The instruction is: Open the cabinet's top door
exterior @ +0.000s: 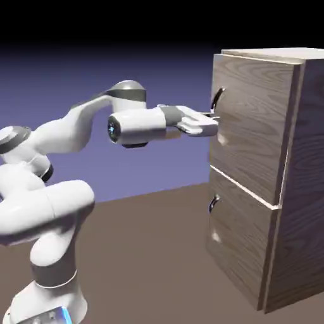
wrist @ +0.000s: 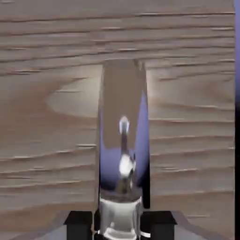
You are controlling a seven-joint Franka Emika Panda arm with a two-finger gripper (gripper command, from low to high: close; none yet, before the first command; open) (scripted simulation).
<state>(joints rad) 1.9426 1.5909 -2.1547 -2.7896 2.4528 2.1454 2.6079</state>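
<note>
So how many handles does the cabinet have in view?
2: one on the top door, by the end effector; one on the lower panel. Other sides of the cabinet are hidden.

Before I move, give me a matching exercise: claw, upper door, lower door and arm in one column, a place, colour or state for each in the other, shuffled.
1. Claw
2. Upper door
3. Lower door
4. Arm

A. Mostly white
B. Closed, and the larger of the two
C. Shut on the upper handle
D. Closed, with nothing gripping its handle

Pairs: 1-C, 2-B, 3-D, 4-A
</note>
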